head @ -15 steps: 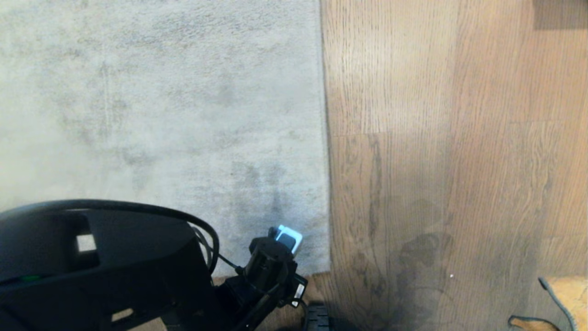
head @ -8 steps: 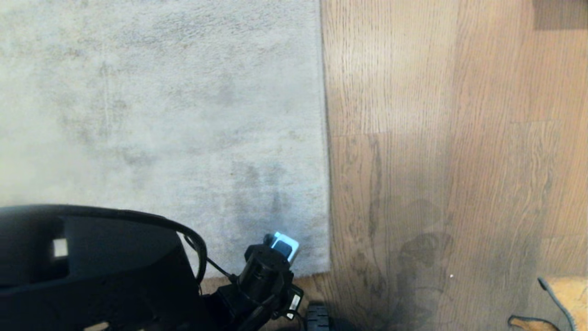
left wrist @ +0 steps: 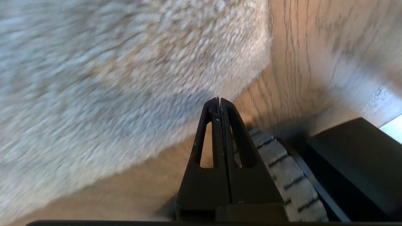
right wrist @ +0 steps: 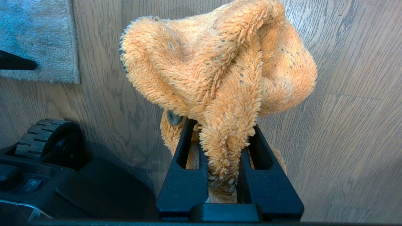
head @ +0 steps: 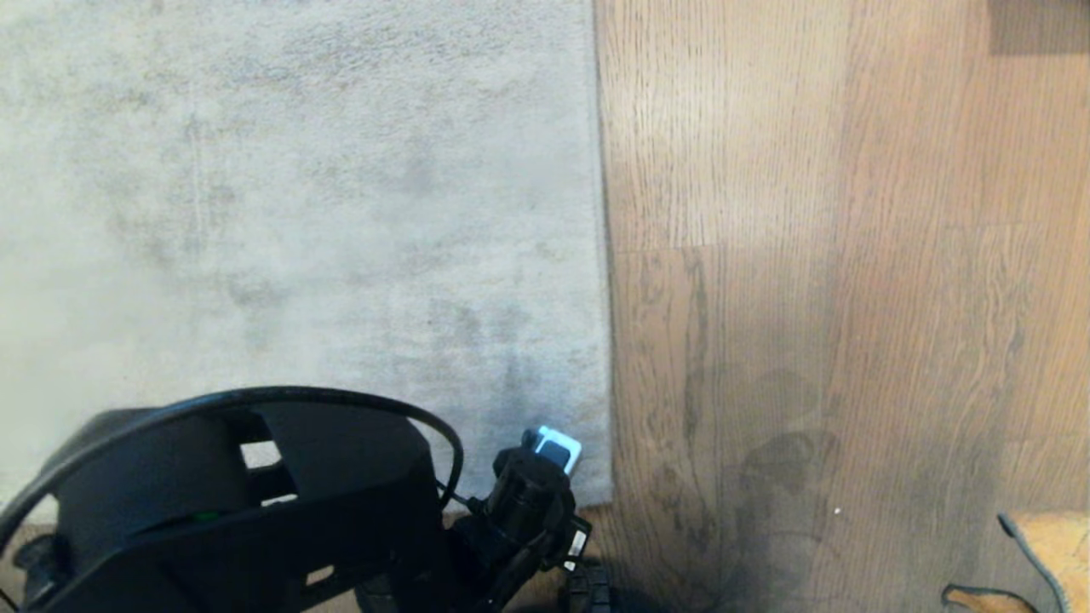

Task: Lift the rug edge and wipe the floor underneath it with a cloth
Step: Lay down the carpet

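The left gripper [left wrist: 219, 99], fingers pressed together and empty, hovers over the near corner of the rug edge [left wrist: 220, 94] lying flat on the floor [head: 809, 255]; the right gripper [right wrist: 223, 150] clamps the cloth [right wrist: 220, 72]

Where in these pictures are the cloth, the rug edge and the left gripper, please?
cloth [right wrist: 220, 72], right wrist view, fuzzy bunched middle.
rug edge [head: 603, 255], head view, straight border beside the floor.
left gripper [left wrist: 219, 100], left wrist view, closed fingertips.

Short-pile, matt grey rug [head: 298, 213] on smooth wood-grain floor [head: 851, 255]; fuzzy orange cloth [right wrist: 220, 69] in a matt black plastic right gripper [right wrist: 220, 141].
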Motion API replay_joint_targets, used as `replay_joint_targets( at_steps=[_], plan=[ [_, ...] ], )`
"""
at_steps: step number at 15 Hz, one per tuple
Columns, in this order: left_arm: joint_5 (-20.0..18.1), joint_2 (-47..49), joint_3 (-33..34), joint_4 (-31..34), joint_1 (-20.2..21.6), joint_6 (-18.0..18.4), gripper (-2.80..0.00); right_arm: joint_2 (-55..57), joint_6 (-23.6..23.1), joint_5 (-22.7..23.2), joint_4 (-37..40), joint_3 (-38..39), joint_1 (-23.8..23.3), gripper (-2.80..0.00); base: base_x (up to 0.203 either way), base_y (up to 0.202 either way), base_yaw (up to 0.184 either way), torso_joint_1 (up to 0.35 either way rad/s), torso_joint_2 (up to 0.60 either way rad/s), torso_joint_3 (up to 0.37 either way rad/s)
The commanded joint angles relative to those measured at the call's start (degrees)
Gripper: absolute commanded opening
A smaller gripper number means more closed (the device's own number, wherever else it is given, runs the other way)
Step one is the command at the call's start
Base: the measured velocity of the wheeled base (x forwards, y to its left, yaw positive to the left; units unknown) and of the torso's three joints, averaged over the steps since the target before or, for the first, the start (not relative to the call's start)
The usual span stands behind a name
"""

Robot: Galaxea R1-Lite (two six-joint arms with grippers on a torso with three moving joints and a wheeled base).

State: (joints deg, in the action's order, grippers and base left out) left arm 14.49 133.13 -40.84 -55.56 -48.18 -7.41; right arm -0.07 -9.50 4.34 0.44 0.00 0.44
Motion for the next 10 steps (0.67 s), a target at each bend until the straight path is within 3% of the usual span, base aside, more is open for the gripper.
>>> replay_joint_targets(
  at_steps=[1, 10],
  plan=[
    [0.1, 2.57, -1.78, -0.33, 0.0, 0.11, -2.8, 0.07, -0.08, 0.06, 0.0, 0.0, 0.07, -2.8, 0.0, 0.0, 0.0, 0.0, 0.0, 0.0],
    [0.18, 2.84, -2.76, -0.6, 0.19, 1.44, -2.8, 0.07, -0.08, 0.06, 0.0, 0.0, 0.06, -2.8, 0.0, 0.0, 0.0, 0.0, 0.0, 0.0]
  ],
)
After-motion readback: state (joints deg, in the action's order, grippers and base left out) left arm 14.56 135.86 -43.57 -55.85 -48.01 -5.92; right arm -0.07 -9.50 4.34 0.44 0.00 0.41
